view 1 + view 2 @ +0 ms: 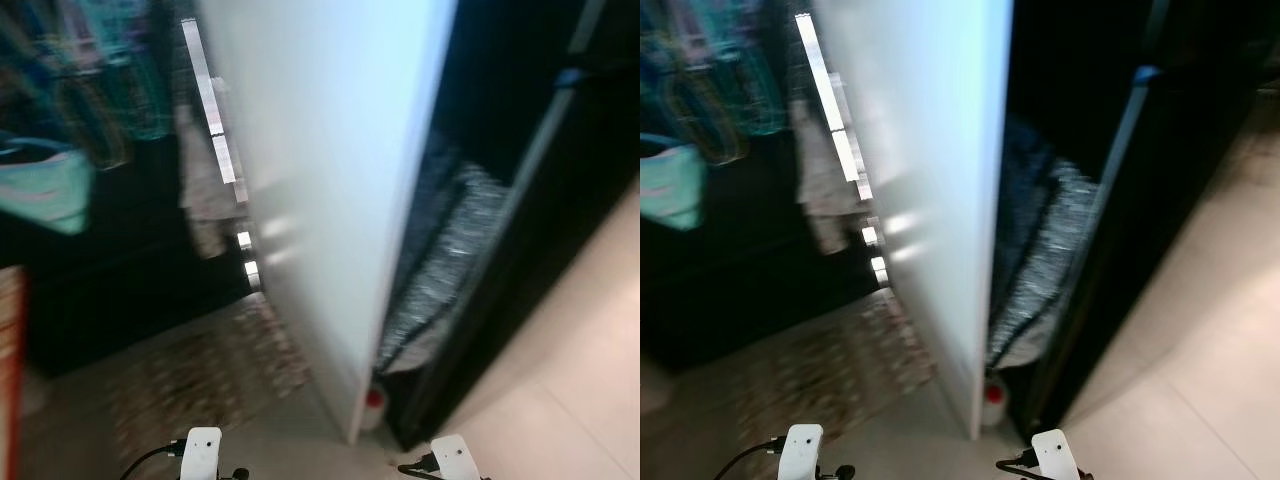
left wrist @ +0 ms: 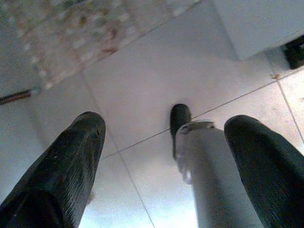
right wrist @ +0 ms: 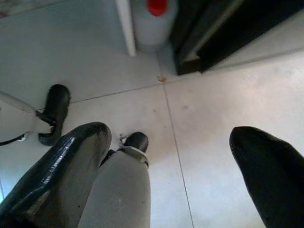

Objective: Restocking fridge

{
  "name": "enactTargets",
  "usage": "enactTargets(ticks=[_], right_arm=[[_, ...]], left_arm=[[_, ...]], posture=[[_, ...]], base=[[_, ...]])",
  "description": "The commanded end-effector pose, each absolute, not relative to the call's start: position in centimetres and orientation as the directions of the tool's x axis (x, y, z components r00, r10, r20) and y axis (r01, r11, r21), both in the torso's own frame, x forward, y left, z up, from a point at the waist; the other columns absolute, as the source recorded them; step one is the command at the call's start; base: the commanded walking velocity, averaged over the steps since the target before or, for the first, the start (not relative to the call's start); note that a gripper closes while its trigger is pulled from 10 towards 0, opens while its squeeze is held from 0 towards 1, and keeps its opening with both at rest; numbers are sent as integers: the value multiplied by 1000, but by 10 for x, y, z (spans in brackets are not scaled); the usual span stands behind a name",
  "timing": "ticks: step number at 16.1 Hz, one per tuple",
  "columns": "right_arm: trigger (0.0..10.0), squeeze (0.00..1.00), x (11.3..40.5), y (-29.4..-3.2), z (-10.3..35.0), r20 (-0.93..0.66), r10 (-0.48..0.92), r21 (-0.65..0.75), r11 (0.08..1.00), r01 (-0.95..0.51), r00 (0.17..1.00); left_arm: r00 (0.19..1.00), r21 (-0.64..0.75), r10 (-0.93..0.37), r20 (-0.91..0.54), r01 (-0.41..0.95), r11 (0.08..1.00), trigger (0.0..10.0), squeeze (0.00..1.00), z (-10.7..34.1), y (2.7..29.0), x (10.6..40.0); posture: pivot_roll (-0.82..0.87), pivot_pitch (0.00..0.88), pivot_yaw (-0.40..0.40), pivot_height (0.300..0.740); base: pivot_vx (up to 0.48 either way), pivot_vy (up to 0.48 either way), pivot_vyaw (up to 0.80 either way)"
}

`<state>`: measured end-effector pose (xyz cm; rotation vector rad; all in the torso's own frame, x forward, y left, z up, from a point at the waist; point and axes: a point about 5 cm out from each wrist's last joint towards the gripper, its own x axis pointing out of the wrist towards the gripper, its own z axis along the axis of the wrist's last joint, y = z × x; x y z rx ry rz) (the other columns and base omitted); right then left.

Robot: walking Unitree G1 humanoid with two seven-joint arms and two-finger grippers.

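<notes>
The eye views are blurred. A tall white door [image 1: 330, 180] stands open ahead of me, with a silver strip [image 1: 215, 120] on its left side. To its right is a dark opening with a grey, speckled mass [image 1: 450, 260] inside. A small white bottle with a red cap [image 1: 373, 403] stands on the floor at the door's foot. Both arms hang low over the tiles. My left gripper [image 2: 166, 126] is open with nothing between its fingers. My right gripper [image 3: 171, 133] is open too, and the red-capped bottle [image 3: 153, 16] lies well beyond it.
A patterned rug [image 1: 200, 380] lies on the floor to the left of the door. A black cabinet edge [image 1: 520, 250] runs along the right side of the opening. Pale floor tiles [image 1: 580, 380] spread to the right. Blurred teal items [image 1: 50, 190] are at far left.
</notes>
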<state>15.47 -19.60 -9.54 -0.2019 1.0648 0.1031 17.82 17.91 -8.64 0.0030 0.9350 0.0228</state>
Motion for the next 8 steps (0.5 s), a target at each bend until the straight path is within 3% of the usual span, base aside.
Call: enactTargets(ticks=[1, 8], right_arm=[[10000, 0, 151, -197, -97, -876, -21, -120, 977, -175, 481], [10000, 0, 144, -198, -99, -891, -18, -156, 951, -268, 454]], left_arm=[[574, 25, 5, -819, 26, 999, 10000, 0, -89, 180, 172], [576, 21, 3, -817, 25, 999, 10000, 0, -89, 180, 171]], posture=[[-27, 0, 60, 740], [-35, 0, 56, 740]], base=[[0, 0, 800], [0, 0, 800]])
